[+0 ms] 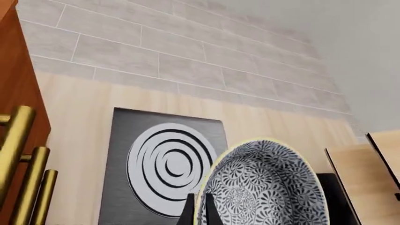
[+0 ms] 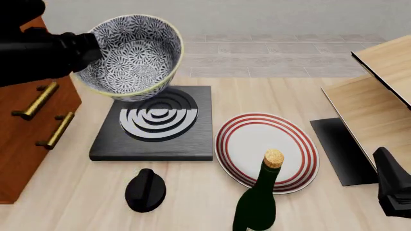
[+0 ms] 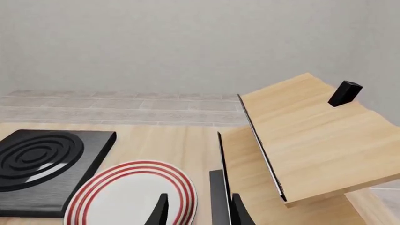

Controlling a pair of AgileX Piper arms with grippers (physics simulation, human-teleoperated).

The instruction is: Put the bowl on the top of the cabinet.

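Observation:
The bowl (image 2: 132,57), black-and-white floral with a pale yellow-green rim, hangs tilted in the air above the black hob plate, just right of the cabinet (image 2: 26,120). My left gripper (image 2: 90,50) is shut on the bowl's rim on its cabinet side. In the left wrist view its fingers (image 1: 187,213) pinch the rim of the bowl (image 1: 262,187), with the cabinet (image 1: 16,84) and its brass handles at the edge. The cabinet's top is hidden behind the arm. My right gripper (image 2: 391,187) is low at the near right, open (image 3: 200,211) and holding nothing.
A black hob plate (image 2: 154,122) with white rings lies below the bowl. A white plate with red rings (image 2: 266,149), a corked green bottle (image 2: 260,197) and a black knob (image 2: 145,190) sit near the front. Pale wood boards (image 2: 378,96) stand on the right.

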